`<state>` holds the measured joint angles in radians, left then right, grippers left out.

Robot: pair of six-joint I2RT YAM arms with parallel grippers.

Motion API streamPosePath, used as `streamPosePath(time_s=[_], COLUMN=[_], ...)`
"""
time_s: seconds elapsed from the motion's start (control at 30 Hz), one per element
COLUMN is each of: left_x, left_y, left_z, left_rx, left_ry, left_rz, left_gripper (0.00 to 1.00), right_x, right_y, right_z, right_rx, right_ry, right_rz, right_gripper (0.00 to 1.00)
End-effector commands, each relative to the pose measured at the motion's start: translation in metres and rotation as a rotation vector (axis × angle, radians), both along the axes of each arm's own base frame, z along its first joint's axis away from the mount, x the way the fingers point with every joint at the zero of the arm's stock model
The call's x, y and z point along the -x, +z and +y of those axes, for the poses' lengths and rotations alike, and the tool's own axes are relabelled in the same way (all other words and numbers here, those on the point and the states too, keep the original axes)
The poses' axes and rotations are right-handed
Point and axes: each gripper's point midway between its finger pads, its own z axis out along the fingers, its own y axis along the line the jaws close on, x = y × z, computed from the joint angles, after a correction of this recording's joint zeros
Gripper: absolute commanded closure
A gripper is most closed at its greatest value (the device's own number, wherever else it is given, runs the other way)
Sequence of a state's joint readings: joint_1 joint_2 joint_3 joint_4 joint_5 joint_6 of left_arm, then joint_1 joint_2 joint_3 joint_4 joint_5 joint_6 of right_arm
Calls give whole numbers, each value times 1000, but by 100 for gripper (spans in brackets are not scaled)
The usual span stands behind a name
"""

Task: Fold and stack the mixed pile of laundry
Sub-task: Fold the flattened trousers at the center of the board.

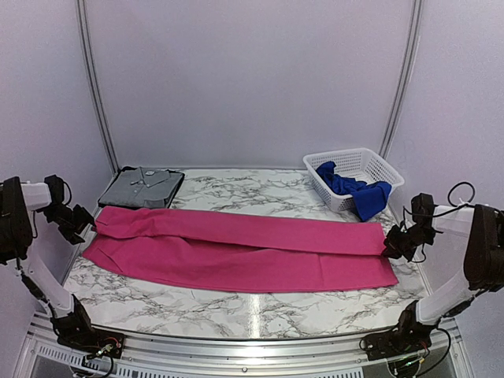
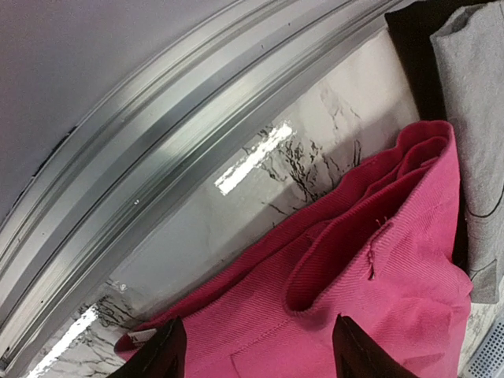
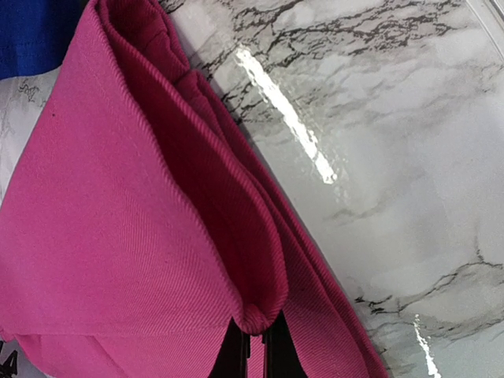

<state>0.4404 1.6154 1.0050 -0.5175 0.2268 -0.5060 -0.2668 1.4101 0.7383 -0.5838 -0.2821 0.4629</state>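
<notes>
A large magenta-pink garment (image 1: 244, 248) lies folded lengthwise across the marble table. A smaller royal blue garment (image 1: 354, 191) sits in the white basket, hanging over its near rim. My left gripper (image 1: 79, 223) is open at the pink garment's left end; in the left wrist view (image 2: 256, 350) its fingertips (image 2: 161, 354) straddle the cloth (image 2: 354, 268) without closing. My right gripper (image 1: 391, 246) is shut on the garment's right end; in the right wrist view (image 3: 253, 346) the fingers pinch a folded pink edge (image 3: 256, 315).
A white mesh basket (image 1: 378, 167) stands at the back right. A folded grey shirt (image 1: 146, 187) lies on a dark tray (image 1: 179, 179) at the back left. Metal rails run along the table's left edge (image 2: 157, 150) and near edge (image 1: 252, 346).
</notes>
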Motion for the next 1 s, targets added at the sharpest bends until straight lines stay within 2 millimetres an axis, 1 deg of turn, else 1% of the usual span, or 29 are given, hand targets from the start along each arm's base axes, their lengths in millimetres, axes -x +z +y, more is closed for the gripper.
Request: streamPosePath(time_s=[0.0,0.1,0.2,0.27,0.37,0.47,0.6,0.67,0.73,0.8,0.87,0.9,0.97], left_x=[-8,-14,-24,-29,-38,-49,-60,-60,-56,-46,-31,-22,-1], left_y=[-11,-17,-19,-18,-4,23,67,87,104,115,120,119,110], left_z=[-7,-10,-14,-14,-10,-2,4,6,7,6,7,8,9], left_rx=[54,77,110,117,104,72,48,31,14,16,3,-10,-20], left_ry=[-30,-32,-37,-39,-37,-17,6,11,17,24,37,44,69], left_rz=[-26,-42,-73,-84,-122,-178,-248,-270,-282,-283,-266,-249,-205], left_gripper=[37,42,54,65,83,100,100,100,100,100,100,100,100], right_x=[-10,-11,-13,-16,-22,-31,-40,-42,-40,-33,-19,-10,8], right_y=[13,14,17,20,31,49,81,95,106,113,117,114,107], right_z=[-12,-11,-10,-9,-8,-10,-17,-20,-24,-26,-28,-29,-27], right_rx=[43,39,34,29,18,28,28,25,30,28,27,31,32], right_ry=[-2,1,3,7,14,13,-10,-20,-32,-45,-62,-74,-90], right_rz=[-42,-46,-52,-66,-96,-132,-199,-223,-237,-239,-224,-211,-177], right_gripper=[100,100,100,100,100,100,100,100,100,100,100,100,100])
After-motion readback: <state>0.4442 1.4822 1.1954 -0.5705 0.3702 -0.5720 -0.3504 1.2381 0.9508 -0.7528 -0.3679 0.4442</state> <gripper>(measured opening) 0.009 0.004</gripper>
